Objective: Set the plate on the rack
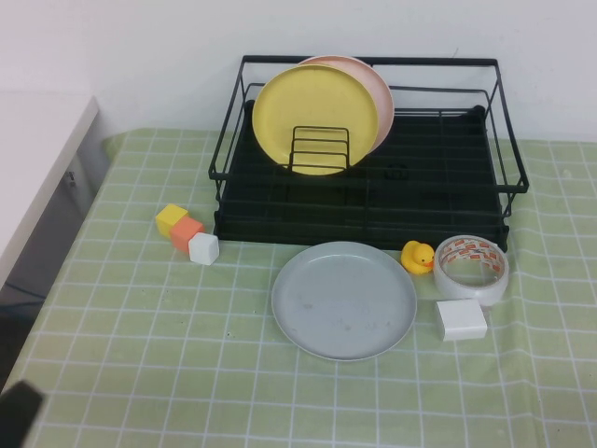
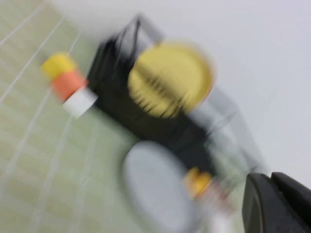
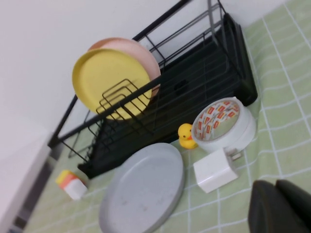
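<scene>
The light grey-blue plate (image 1: 343, 299) lies flat on the green checked cloth, just in front of the black wire rack (image 1: 438, 187). It also shows in the left wrist view (image 2: 155, 184) and the right wrist view (image 3: 143, 194). The rack (image 3: 204, 82) holds a yellow plate (image 1: 315, 117) and a pink plate (image 1: 378, 93) upright at its left end. My left gripper (image 2: 272, 177) is shut and empty, well back from the plate. My right gripper (image 3: 276, 184) is shut and empty, above the cloth near the white charger (image 3: 216, 170).
A yellow duck (image 1: 418, 257), a tape roll (image 1: 472, 269) and the white charger (image 1: 461, 320) sit right of the plate. Yellow (image 1: 172, 218), orange (image 1: 187, 231) and white (image 1: 203, 248) blocks sit to its left. A dark arm part (image 1: 19, 413) shows at the bottom left corner.
</scene>
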Tool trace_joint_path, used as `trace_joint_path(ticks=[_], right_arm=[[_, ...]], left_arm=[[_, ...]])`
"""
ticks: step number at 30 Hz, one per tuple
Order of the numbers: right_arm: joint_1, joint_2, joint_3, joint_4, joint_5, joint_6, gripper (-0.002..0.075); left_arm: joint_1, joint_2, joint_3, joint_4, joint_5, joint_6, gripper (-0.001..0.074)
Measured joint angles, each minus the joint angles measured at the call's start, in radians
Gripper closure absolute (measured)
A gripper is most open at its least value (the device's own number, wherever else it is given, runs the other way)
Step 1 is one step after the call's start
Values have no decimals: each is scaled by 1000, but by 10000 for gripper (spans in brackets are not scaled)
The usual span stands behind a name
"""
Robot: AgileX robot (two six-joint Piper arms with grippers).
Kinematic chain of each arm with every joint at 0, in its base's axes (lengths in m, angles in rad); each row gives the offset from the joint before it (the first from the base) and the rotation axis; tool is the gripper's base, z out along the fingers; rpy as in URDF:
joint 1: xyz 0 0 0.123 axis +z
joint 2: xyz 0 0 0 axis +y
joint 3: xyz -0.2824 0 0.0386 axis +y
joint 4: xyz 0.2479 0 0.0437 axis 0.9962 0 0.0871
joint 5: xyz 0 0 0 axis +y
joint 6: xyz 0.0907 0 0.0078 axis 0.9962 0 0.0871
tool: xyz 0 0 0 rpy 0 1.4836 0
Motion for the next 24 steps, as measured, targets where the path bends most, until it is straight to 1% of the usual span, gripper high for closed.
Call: trace_joint_path(ticks=[4, 6, 9, 12, 16, 20, 24], right_arm=[[0, 0, 0, 27, 0, -90, 716], [0, 0, 0, 34, 2, -116, 716], [0, 0, 0, 51, 2, -148, 716], [0, 0, 0, 55, 2, -157, 716], [0, 0, 0, 57, 3, -159, 716], [0, 0, 0, 59, 3, -174, 716], [0, 0, 0, 75, 3, -204, 716]], left_arm=[[0, 271, -190, 215, 189, 43, 736], [0, 432, -315, 327, 291, 82, 736], [0, 657, -496, 425, 396, 171, 736], [0, 839, -667, 454, 459, 240, 736], [-14, 1041, -822, 462, 482, 278, 736], [-87, 1248, -942, 510, 493, 285, 736], [-170, 1445, -1038, 543, 519, 235, 729]])
